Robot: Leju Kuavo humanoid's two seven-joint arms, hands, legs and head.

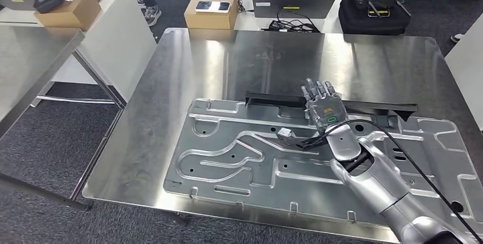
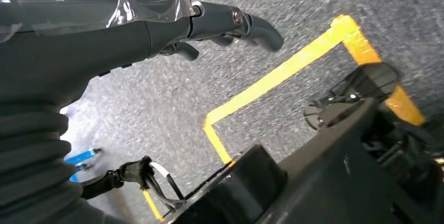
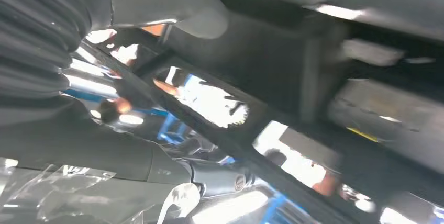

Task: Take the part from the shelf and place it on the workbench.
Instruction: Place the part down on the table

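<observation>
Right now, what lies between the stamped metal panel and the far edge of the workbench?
In the head view, a long black strip lies along the far side of the metal panel, under the right hand. Beyond it the workbench is bare steel.

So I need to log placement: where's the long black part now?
Head view: the long black part lies on the workbench along the stamped metal panel's far edge, under the right hand.

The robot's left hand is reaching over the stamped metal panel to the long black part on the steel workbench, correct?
Not quite: the head view shows the right hand, not the left, reaching over the stamped metal panel to the long black part on the steel workbench.
</observation>
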